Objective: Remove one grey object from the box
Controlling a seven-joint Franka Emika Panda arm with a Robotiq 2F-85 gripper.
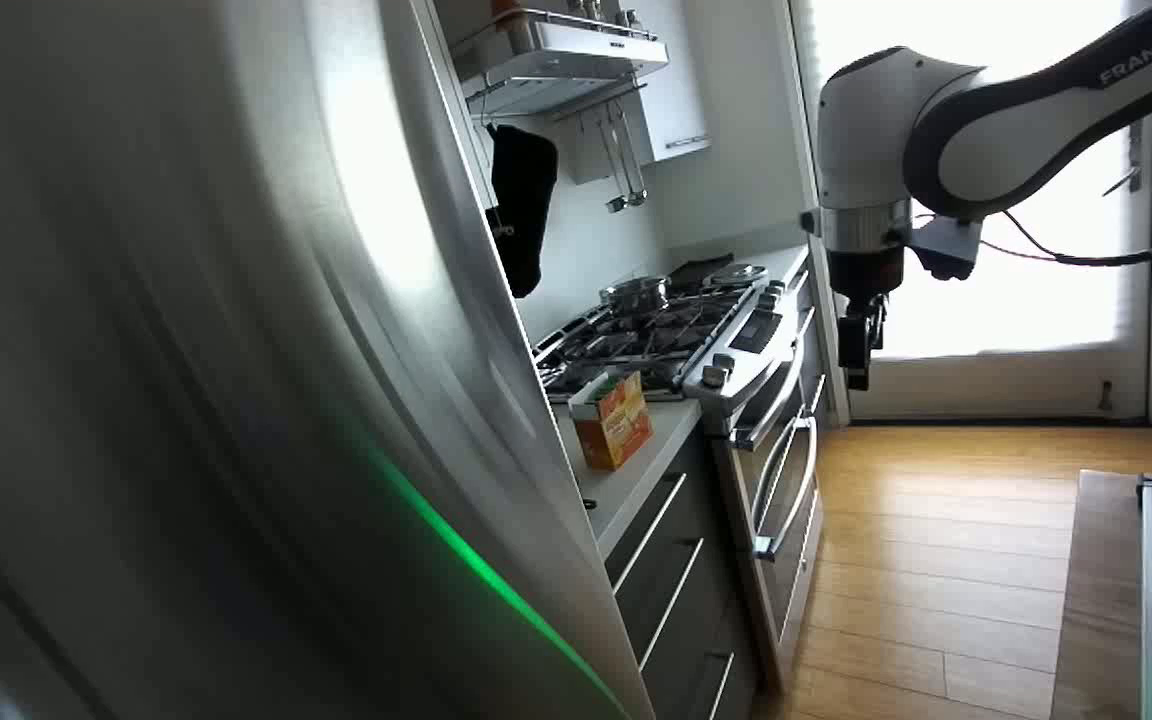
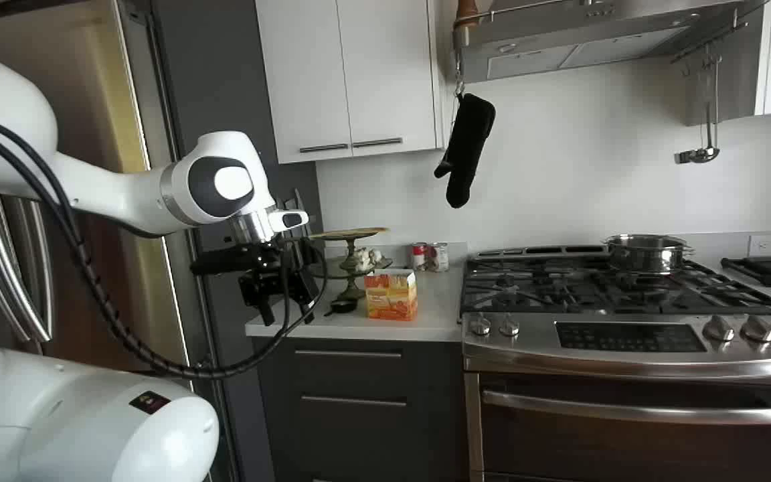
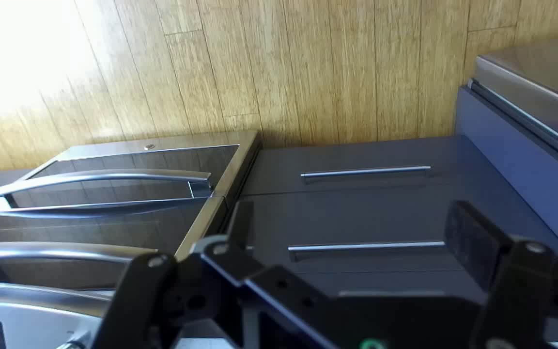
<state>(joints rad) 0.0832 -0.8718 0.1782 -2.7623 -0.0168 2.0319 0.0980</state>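
Observation:
The box (image 2: 391,299) is a small orange-brown carton. It stands upright on the counter beside the stove and also shows in an exterior view (image 1: 618,430). Its top looks open. No grey object can be made out inside; the contents are hidden by the walls. My gripper (image 2: 288,320) hangs in the air in front of the counter, apart from the box, and also shows in an exterior view (image 1: 861,375). In the wrist view the gripper (image 3: 355,228) has its fingers wide apart with nothing between them. The box is out of the wrist view.
A stove (image 2: 626,335) with a metal pot (image 2: 646,254) is beside the box. A tiered stand (image 2: 351,289), a small black cup (image 2: 342,306) and cans (image 2: 429,257) are near it. A fridge (image 1: 236,350) and dark drawers (image 3: 366,213) border the counter.

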